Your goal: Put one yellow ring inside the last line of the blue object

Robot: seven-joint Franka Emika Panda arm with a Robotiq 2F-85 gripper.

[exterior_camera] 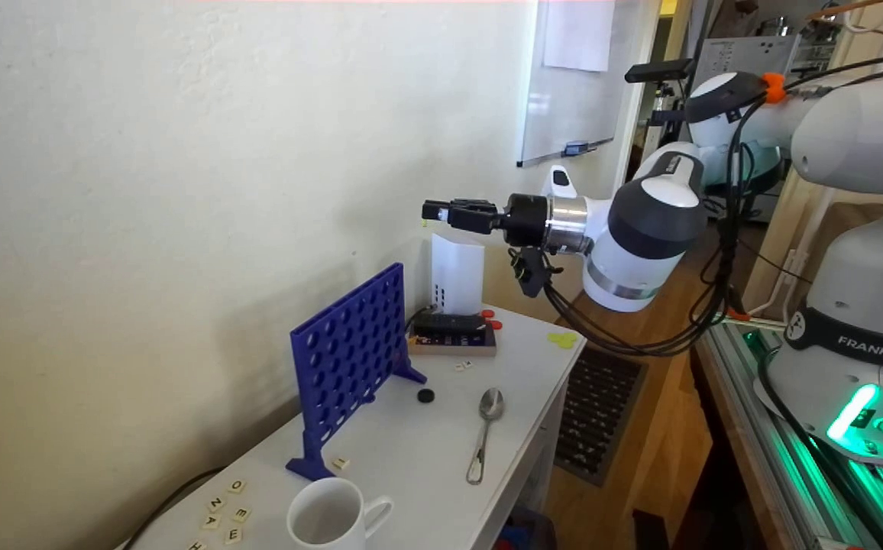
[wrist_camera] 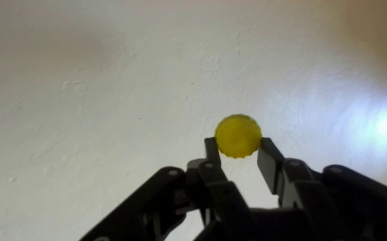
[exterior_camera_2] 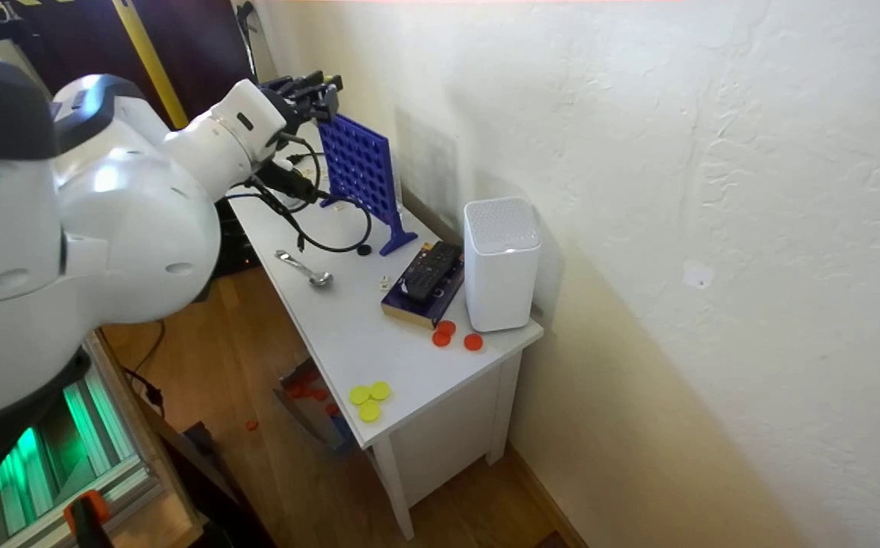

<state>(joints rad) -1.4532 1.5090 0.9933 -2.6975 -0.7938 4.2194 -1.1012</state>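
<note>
clearly, the pincer (wrist_camera: 238, 141) holds one yellow disc (wrist_camera: 238, 134) by its edges, in the air, apart from the blue rack (exterior_camera: 351, 350) on the bench (exterior_camera: 441, 447). picking seems done; carrying it over and inserting are left.

Parts going unseen
In the wrist view, the bottom edge is cropping a blurred black two-finger gripper (wrist_camera: 238, 144); in an exterior view, it is covering an upper corner of the upright blue plastic grid panel (exterior_camera_2: 360, 169)
</note>
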